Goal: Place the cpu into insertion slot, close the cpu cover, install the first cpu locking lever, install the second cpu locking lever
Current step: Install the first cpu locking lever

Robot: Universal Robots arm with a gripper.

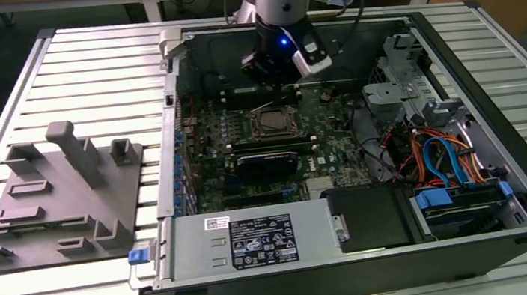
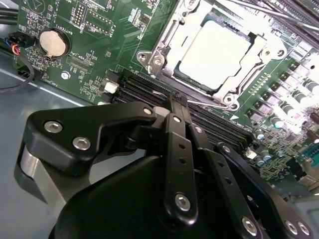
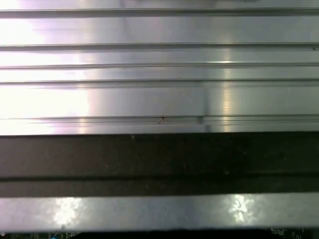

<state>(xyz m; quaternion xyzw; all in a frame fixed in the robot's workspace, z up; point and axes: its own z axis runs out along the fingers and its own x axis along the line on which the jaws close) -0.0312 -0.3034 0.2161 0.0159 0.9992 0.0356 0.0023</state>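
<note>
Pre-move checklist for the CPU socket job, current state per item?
1. cpu seated in the insertion slot: ok, silver top lies flat inside the rim.
2. cpu cover closed over the chip: ok, frame lies down around it.
3. Locking levers latched: cannot tell.
4. gripper free of load: ok, fingers shut, nothing between them.
5. Gripper apart from the socket: ok, fingertips sit over the black memory slots beside it.
6. motherboard unobstructed near the socket: ok in the exterior view.

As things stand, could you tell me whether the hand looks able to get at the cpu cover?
Probably yes: the hand hangs just beside the cpu cover, and nothing stands between them on the motherboard.
</note>
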